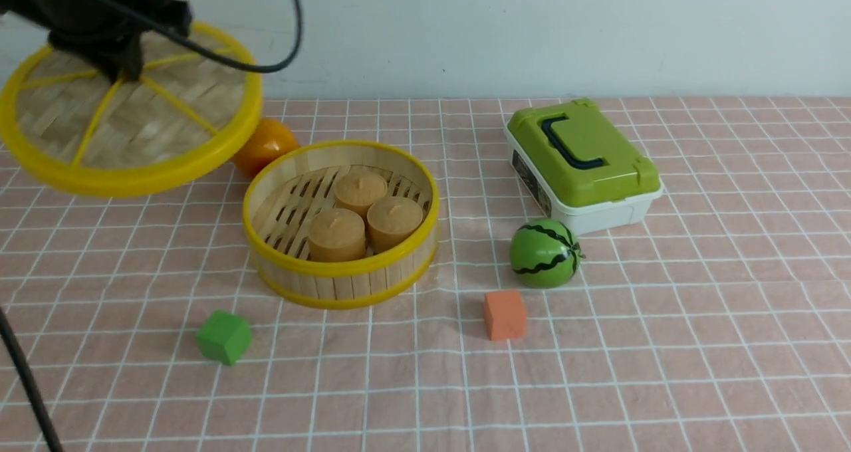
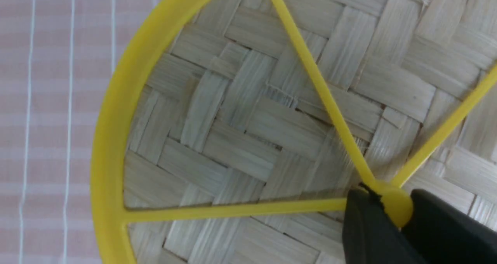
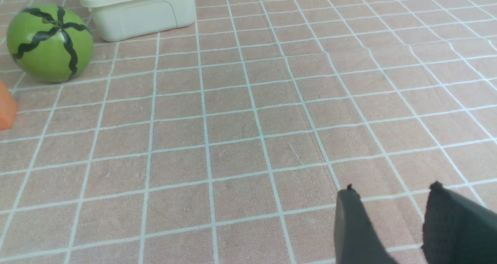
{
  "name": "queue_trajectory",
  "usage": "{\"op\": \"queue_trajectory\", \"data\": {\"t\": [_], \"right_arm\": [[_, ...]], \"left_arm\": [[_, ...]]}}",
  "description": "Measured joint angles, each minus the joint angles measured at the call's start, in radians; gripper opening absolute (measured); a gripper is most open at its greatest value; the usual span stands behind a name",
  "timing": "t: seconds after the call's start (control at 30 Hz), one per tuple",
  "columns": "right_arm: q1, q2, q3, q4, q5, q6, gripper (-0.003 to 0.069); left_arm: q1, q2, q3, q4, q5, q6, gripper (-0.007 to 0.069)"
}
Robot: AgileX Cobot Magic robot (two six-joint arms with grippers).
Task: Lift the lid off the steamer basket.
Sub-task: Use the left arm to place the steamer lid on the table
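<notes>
The left tool (image 2: 390,197) pinches the round woven lid (image 1: 133,123) by its hub (image 2: 398,209).

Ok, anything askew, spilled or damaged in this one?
Only the lid is tilted: it hangs in the air left of the steamer basket, clamped at its hub by the left gripper. The buns inside stand upright; nothing looks spilled or damaged.

The front view looks from the bench's (image 1: 665,372) near edge across to the far wall (image 1: 532,33). The left wrist view sits very close over the lid (image 2: 233,120), by the far left corner. The right wrist view skims low over the right half, sharing the watermelon (image 3: 48,42) and box (image 3: 139,11) with the front view.
</notes>
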Motion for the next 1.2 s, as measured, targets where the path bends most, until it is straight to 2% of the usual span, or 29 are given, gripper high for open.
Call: {"op": "queue_trajectory", "data": {"t": [0.07, 0.17, 0.3, 0.33, 0.53, 0.8, 1.2], "right_arm": [[0.000, 0.000, 0.000, 0.000, 0.000, 0.000, 0.0242], [0.000, 0.000, 0.000, 0.000, 0.000, 0.000, 0.0242], [0.000, 0.000, 0.000, 0.000, 0.000, 0.000, 0.0242], [0.000, 0.000, 0.000, 0.000, 0.000, 0.000, 0.0242], [0.000, 0.000, 0.000, 0.000, 0.000, 0.000, 0.0242], [0.000, 0.000, 0.000, 0.000, 0.000, 0.000, 0.0242], [0.000, 0.000, 0.000, 0.000, 0.000, 0.000, 0.0243]], "left_arm": [[0.067, 0.005, 0.105, -0.017, -0.014, -0.009, 0.0104], [0.098, 0.007, 0.201, -0.011, -0.093, -0.037, 0.0104], [0.087, 0.008, 0.292, 0.006, -0.217, -0.063, 0.0104], [0.071, 0.014, 0.320, 0.017, -0.297, -0.083, 0.0104], [0.040, 0.073, 0.330, 0.067, -0.459, -0.140, 0.0104], [-0.002, 0.163, 0.331, 0.213, -0.515, -0.235, 0.0104], [-0.094, 0.199, 0.331, 0.299, -0.535, -0.264, 0.0104]]}}
